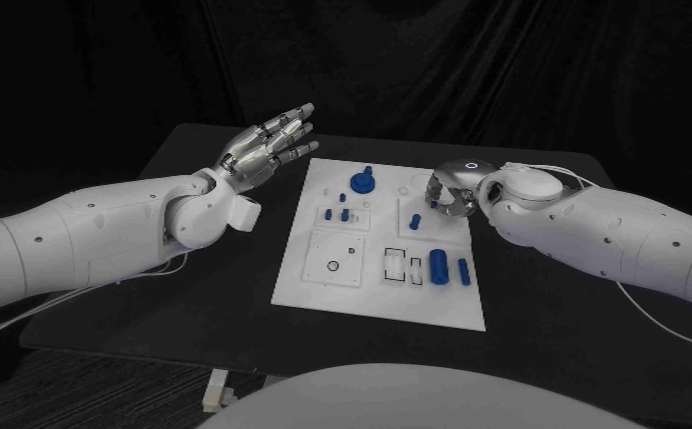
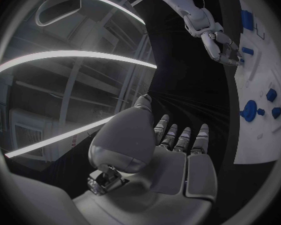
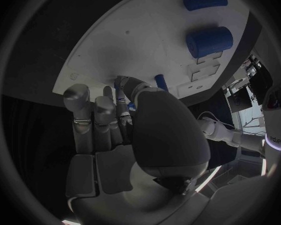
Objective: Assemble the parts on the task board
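The white task board (image 1: 378,284) lies in the middle of the black table. On it stand a blue knob (image 1: 364,182), two small blue pegs (image 1: 338,215) and another peg (image 1: 415,220); a thick blue cylinder (image 1: 437,267) and a slim one (image 1: 463,270) lie near its right edge. My right hand (image 1: 454,192) hovers low over the board's far right part, fingers curled, with a small blue part (image 3: 123,96) between thumb and fingertips, not yet gripped. My left hand (image 1: 271,149) is raised above the table left of the board, fingers spread and straight, holding nothing.
The board has dark rectangular slots (image 1: 404,267) and a round hole (image 1: 333,266) in its near half. Bare black table (image 1: 216,279) lies on both sides of the board, with a dark curtain behind.
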Tool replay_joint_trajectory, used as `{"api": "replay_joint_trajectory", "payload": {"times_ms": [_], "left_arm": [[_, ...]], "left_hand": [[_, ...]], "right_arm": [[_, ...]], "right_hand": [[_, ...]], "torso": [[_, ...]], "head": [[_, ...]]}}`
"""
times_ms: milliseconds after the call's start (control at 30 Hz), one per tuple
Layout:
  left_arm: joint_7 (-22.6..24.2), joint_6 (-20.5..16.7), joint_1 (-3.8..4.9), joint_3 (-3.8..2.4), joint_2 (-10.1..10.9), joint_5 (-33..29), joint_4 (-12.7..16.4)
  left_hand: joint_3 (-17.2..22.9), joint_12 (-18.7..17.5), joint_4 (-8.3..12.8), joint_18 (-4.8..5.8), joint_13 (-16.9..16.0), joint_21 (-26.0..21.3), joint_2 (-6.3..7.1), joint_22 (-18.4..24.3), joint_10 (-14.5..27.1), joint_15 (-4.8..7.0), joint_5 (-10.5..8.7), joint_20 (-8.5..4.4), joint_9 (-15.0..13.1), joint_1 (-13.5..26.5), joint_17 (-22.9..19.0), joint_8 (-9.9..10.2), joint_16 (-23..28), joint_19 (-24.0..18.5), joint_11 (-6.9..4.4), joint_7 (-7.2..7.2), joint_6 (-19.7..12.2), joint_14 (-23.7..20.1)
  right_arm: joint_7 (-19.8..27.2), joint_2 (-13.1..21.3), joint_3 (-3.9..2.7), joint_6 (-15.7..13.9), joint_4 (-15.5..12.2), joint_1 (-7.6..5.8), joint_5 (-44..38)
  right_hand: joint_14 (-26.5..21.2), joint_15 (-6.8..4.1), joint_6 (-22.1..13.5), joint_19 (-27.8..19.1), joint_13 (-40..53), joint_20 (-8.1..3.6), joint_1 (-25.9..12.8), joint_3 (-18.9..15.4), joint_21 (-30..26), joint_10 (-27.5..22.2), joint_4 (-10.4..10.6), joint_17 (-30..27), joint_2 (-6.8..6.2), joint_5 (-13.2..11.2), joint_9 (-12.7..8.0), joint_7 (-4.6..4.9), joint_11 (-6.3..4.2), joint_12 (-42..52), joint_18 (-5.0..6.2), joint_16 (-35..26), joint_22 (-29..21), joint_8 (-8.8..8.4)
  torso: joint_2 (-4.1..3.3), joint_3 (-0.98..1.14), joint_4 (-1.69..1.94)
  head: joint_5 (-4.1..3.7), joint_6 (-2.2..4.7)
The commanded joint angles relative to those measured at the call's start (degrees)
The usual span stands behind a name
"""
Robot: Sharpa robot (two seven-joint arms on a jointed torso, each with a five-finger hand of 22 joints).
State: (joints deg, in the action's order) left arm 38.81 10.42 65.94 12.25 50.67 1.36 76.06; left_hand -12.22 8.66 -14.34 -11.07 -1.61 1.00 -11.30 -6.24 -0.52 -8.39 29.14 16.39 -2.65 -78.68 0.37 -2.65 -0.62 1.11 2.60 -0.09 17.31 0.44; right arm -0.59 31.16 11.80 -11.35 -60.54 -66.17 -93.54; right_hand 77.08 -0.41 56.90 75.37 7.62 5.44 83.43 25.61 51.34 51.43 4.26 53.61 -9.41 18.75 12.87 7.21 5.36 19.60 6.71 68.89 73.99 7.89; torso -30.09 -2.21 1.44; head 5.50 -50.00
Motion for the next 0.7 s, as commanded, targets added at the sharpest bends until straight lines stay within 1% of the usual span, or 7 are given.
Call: {"api": "replay_joint_trajectory", "payload": {"times_ms": [33,200,233,267,333,533,700], "left_arm": [[8.92,0.84,-0.05,-0.06,-0.12,-0.12,0.00],[8.76,0.95,-0.05,-0.06,-0.22,-0.12,-0.07],[8.73,0.97,-0.06,-0.06,-0.24,-0.12,-0.09],[8.71,0.98,-0.06,-0.06,-0.26,-0.12,-0.10],[8.66,0.97,-0.06,-0.06,-0.28,-0.12,-0.13],[8.43,0.91,-0.07,-0.06,-0.33,-0.12,-0.22],[8.26,0.88,-0.09,-0.05,-0.37,-0.12,-0.29]], "left_hand": [[0.65,1.19,1.71,0.84,0.14,0.24,0.05,-0.93,-0.13,0.05,0.91,0.23,0.54,-1.19,0.04,0.52,-0.13,0.69,0.79,0.25,0.25,0.19],[0.81,1.49,2.25,0.85,0.10,0.36,-0.05,-1.39,-0.21,-0.28,1.30,0.31,0.49,-1.51,0.12,0.45,-0.34,0.96,1.06,0.50,0.67,0.36],[0.85,1.56,2.38,0.85,0.09,0.39,-0.08,-1.52,-0.23,-0.38,1.36,0.34,0.47,-1.56,0.15,0.43,-0.40,1.05,1.07,0.64,0.78,0.41],[0.91,1.64,2.54,0.86,0.08,0.45,-0.13,-1.73,-0.25,-0.49,1.47,0.37,0.46,-1.64,0.18,0.41,-0.48,1.18,1.15,0.73,0.91,0.49],[1.00,1.77,2.82,0.88,0.07,0.54,-0.18,-1.98,-0.29,-0.65,1.64,0.40,0.43,-1.78,0.23,0.38,-0.60,1.37,1.21,0.88,1.11,0.59],[1.19,2.04,3.29,0.95,0.04,0.67,-0.31,-2.34,-0.37,-0.88,1.95,0.44,0.37,-1.98,0.31,0.30,-0.82,1.69,1.24,1.33,1.63,0.77],[1.48,2.30,3.93,1.05,0.01,0.88,-0.41,-2.96,-0.44,-1.17,2.36,0.49,0.36,-2.29,0.43,0.30,-1.16,2.19,1.49,1.46,1.78,1.06]], "right_arm": [[1.21,-0.12,-0.02,-1.92,0.39,0.22,-0.14],[1.58,-0.35,-0.02,-2.06,0.85,0.29,-0.14],[1.65,-0.38,-0.02,-2.09,0.92,0.31,-0.14],[1.73,-0.41,-0.02,-2.12,0.96,0.32,-0.14],[1.85,-0.44,-0.02,-2.19,1.01,0.34,-0.14],[1.96,-0.59,-0.02,-2.13,1.27,0.40,-0.14],[1.99,-0.71,-0.02,-1.98,1.50,0.45,-0.14]], "right_hand": [[0.01,0.13,-0.44,0.58,-0.64,0.14,-0.86,1.06,1.68,0.99,-0.46,0.96,0.68,-0.88,0.68,0.22,-0.02,0.60,0.03,1.10,7.09,0.81],[0.06,0.35,-0.15,0.67,-1.09,0.35,-1.17,1.10,1.99,2.72,-0.45,0.91,0.68,-2.40,0.81,0.20,-0.18,0.37,0.00,1.14,7.12,0.84],[0.06,0.55,0.11,0.70,-1.33,0.55,-1.19,1.18,2.11,4.07,-0.52,0.80,0.72,-2.80,0.92,0.25,-0.29,0.23,-0.03,1.13,7.14,0.91],[0.05,0.66,0.24,0.73,-1.43,0.62,-1.23,1.18,2.23,4.77,-0.54,0.71,0.72,-3.03,0.98,0.28,-0.34,0.14,-0.04,1.10,7.16,0.95],[-0.04,0.72,0.68,0.74,-1.71,0.72,-1.14,1.25,2.26,5.76,-0.67,0.39,0.69,-3.47,1.12,0.37,-0.39,-0.25,-0.03,0.94,7.15,1.12],[-0.13,0.75,1.95,0.84,-2.41,0.85,-0.87,1.35,2.60,7.89,-0.99,-0.09,0.65,-4.03,1.52,0.37,-0.46,-1.41,-0.05,0.70,7.22,1.61],[-0.20,0.65,2.84,0.92,-2.80,0.81,-0.70,1.33,2.84,9.47,-1.20,-0.54,0.65,-4.34,1.76,0.41,-0.65,-2.12,-0.07,0.44,7.27,1.88]], "torso": [[-0.01,-0.03,0.13],[-0.04,0.00,0.22],[-0.05,-0.01,0.25],[-0.04,-0.02,0.21],[-0.04,-0.01,0.25],[-0.07,0.01,0.31],[-0.07,0.00,0.37]], "head": [[-0.04,0.00],[-0.14,0.00],[-0.14,0.00],[-0.09,0.00],[-0.12,0.00],[-0.17,0.00],[-0.13,0.00]]}}
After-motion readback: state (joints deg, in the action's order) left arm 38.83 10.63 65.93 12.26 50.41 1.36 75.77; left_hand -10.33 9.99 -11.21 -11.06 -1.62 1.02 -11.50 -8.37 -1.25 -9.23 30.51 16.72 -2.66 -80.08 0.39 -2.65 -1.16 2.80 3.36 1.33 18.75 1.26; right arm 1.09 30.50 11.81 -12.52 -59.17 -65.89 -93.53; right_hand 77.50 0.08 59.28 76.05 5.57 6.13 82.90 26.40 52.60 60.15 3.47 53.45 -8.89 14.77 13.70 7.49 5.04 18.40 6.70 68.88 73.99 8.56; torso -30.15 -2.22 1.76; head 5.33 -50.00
